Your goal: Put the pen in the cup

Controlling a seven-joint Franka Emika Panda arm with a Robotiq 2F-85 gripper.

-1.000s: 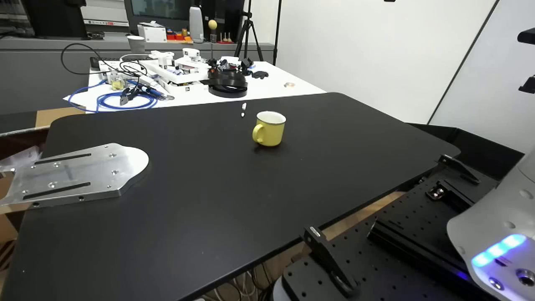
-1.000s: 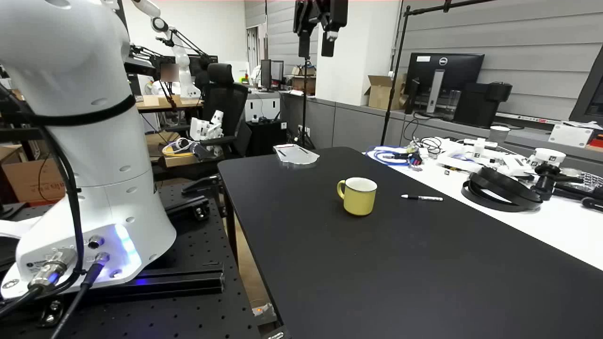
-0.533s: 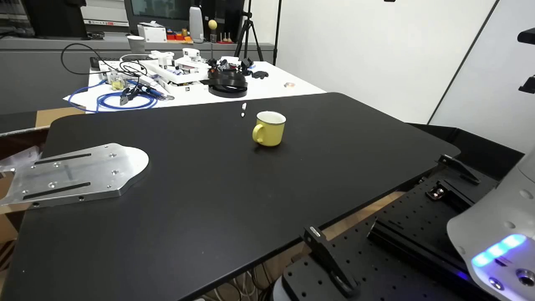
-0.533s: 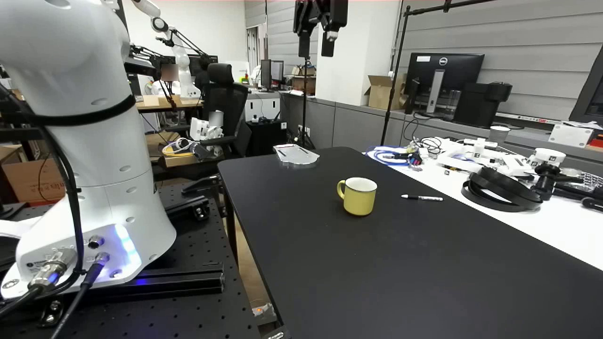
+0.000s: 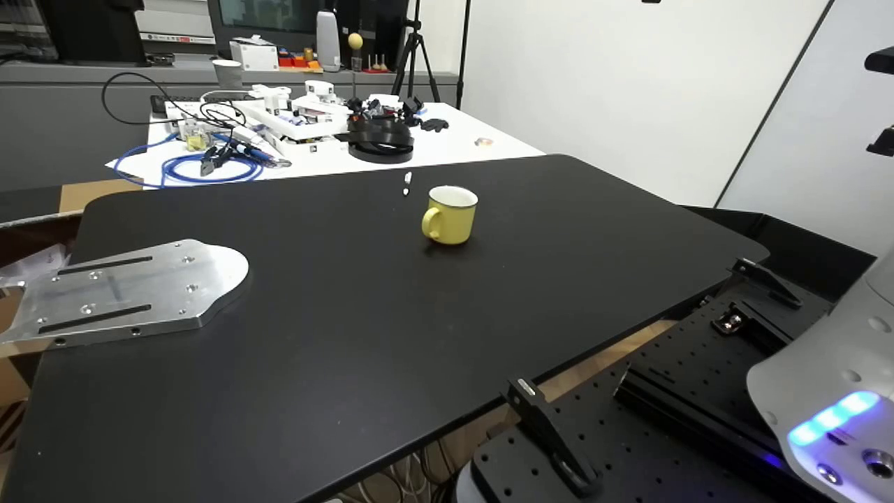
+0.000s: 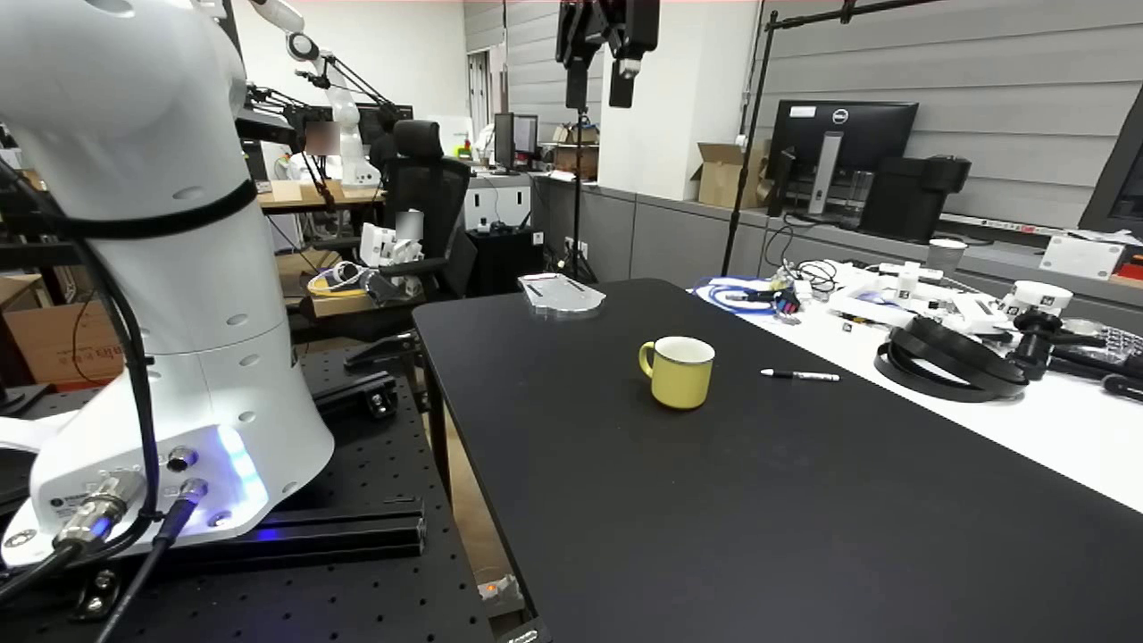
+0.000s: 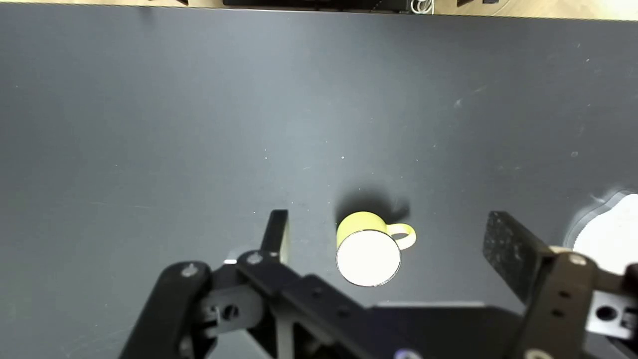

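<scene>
**End effector hangs high, tips downward**

In an exterior view, the arm rises out of frame at left; the yellow cup stands upright on the counter, the pen lying near, to its right. In an exterior view, a metal plate lies left. In the wrist view, the fingers spread wide, holding only air.

Look at the cup, upright on the table, yellow outside, white inside, dark-rimmed, with handle out to one side! And spot the pen, part white, part black, lying flat, near the cup but apart, close to the table's edge.
</scene>
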